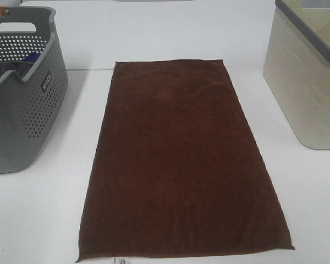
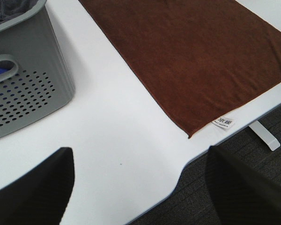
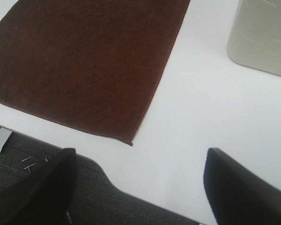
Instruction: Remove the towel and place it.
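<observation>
Towel: the large dark brown rectangular soft towel (image 1: 184, 165) lies spread flat in the middle of the white surface (image 1: 33, 220), its long side running from near to far.
Towel edges: the hemmed near edge lies close to the near border of the surface; the far edge lies close to the far border.
Tag: a small white tag (image 2: 223, 122) with dark print sticks out from the near edge of the towel, close to its near left corner; the print is too small to read.
Left basket: a grey plastic basket with round holes and a handle opening (image 1: 22, 93) stands on the surface to the left of the towel, apart from it.
Basket content: some bluish fabric (image 1: 32, 57) shows inside the grey basket, but it is perhaps only partly visible.
Right bin: a beige plastic bin with a grey rim (image 1: 305, 82) stands at the far right, apart from the towel.
Left gripper: the left gripper (image 2: 140, 187) has its fingers spread wide and holds nothing; it hangs above the near left edge of the surface.
Right gripper: the right gripper (image 3: 138, 187) is also spread wide and empty, above the near right edge of the surface, not touching the towel.
Floor: dark grey carpet (image 3: 33, 187) shows below the near edge.
</observation>
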Controlling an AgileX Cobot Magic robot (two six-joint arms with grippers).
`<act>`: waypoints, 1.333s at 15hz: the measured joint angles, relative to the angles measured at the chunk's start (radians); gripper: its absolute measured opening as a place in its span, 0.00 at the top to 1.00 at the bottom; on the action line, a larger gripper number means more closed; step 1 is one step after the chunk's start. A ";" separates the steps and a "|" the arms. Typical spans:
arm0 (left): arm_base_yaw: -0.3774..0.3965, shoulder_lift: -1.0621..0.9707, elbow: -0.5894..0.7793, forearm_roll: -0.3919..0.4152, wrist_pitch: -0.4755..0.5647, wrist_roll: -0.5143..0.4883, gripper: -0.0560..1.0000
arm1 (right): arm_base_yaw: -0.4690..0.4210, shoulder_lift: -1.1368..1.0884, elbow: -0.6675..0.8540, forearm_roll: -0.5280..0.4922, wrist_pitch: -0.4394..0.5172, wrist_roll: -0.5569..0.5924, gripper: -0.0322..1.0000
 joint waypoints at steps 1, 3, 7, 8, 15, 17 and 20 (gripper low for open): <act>0.000 0.000 0.000 0.000 0.000 0.000 0.25 | 0.000 0.000 0.000 0.000 0.000 0.000 0.28; 0.000 0.000 0.000 0.000 0.000 0.000 0.25 | 0.000 0.000 0.000 0.000 0.000 0.000 0.28; 0.011 -0.002 0.000 -0.001 0.000 0.003 0.25 | -0.019 -0.002 0.000 0.002 0.000 0.000 0.28; 0.046 -0.002 0.000 -0.001 0.000 0.003 0.25 | -0.057 -0.002 0.000 0.002 0.000 0.000 0.28; 0.303 -0.114 0.001 -0.001 -0.003 0.003 0.25 | -0.253 -0.172 0.001 0.010 0.000 0.000 0.28; 0.308 -0.114 0.001 -0.001 -0.003 0.003 0.25 | -0.267 -0.223 0.001 0.010 0.000 0.000 0.28; 0.308 -0.114 0.001 -0.001 -0.003 0.003 0.25 | -0.267 -0.236 0.003 0.012 0.000 0.000 0.28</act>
